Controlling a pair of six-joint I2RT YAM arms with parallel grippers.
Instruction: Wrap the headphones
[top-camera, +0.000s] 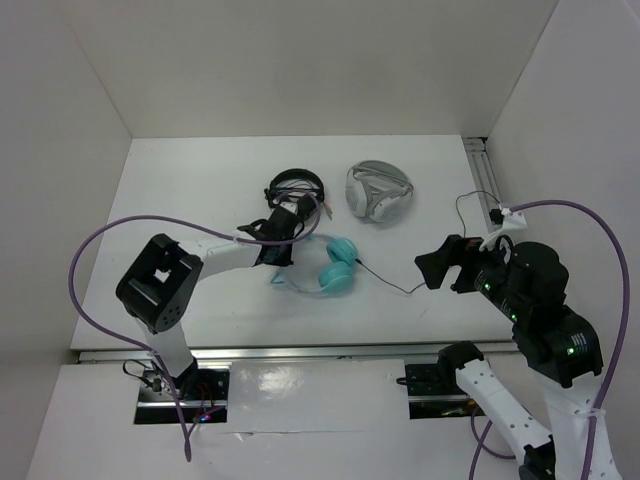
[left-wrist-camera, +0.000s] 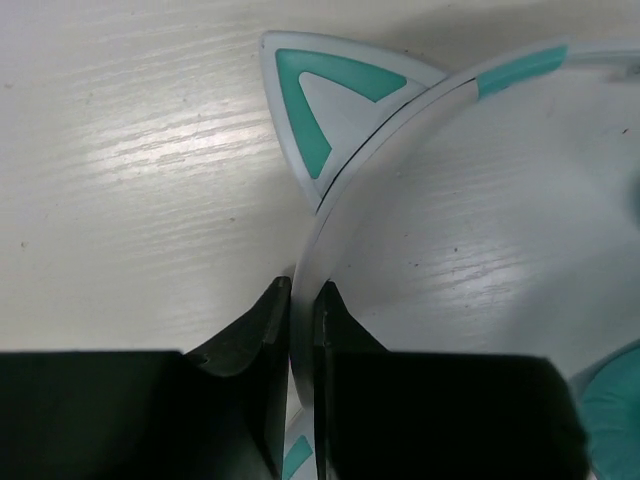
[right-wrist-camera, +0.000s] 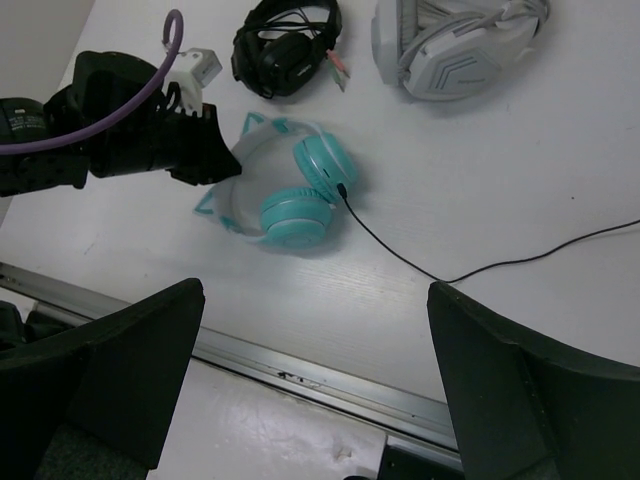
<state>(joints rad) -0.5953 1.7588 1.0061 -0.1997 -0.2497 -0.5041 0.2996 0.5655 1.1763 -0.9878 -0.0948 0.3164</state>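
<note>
teal headphones (right-wrist-camera: 298, 216): 1 | black headphones (right-wrist-camera: 281, 55): 1 | grey-white headphones (right-wrist-camera: 450, 50): 1

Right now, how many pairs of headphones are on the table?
3. The teal headphones lie mid-table, headband pinched by the left gripper; the black headphones beyond them; the grey-white headphones to their right.

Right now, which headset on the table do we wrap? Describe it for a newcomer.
On the white table, three headsets lie beyond the arms. The headphones are nearest, headband in the jaws of the left gripper: teal cups and cat ears, unlike the black pair and grey-white pair.
</note>
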